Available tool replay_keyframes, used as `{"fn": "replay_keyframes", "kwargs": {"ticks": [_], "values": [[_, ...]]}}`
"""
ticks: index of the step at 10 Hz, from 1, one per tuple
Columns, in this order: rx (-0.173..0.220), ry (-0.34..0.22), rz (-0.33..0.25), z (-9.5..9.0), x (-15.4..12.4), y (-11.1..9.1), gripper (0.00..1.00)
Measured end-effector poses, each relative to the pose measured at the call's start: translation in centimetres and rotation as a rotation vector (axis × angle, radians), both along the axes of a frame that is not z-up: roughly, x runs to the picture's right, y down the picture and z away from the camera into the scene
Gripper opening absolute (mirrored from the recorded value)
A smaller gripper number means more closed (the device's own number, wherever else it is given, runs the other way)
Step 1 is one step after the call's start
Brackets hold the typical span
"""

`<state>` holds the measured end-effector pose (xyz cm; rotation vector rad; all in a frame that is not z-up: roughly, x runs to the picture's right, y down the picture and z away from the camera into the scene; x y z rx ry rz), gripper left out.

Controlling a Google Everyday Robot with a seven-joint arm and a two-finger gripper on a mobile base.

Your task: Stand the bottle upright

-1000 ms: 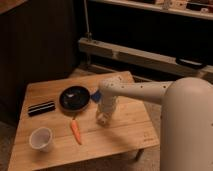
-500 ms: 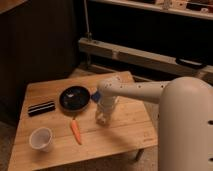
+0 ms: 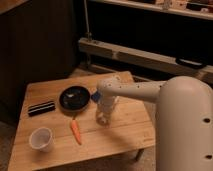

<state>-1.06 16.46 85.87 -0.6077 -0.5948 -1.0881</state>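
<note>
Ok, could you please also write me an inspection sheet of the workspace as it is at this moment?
Surface: low wooden table, with bare wood on its right part.
Job's things: the bottle cannot be made out apart from the gripper, so I cannot tell whether it is upright.
Clutter: black plate near the middle; black bar lying left of it; white cup upright at the front left; orange carrot lying in front of the plate.
Grippers: the gripper points down at the table, right of the carrot and beside the plate.
Cables: nothing seen.
Surroundings: pale metal rail behind the table, with dark panels beyond it.
</note>
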Motion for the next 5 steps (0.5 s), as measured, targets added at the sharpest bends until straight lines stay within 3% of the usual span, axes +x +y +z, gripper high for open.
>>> {"fn": "replay_keyframes", "kwargs": {"ticks": [5], "values": [[0.045,0.038,0.020,0.64,1.09,-0.54,0.58]]}}
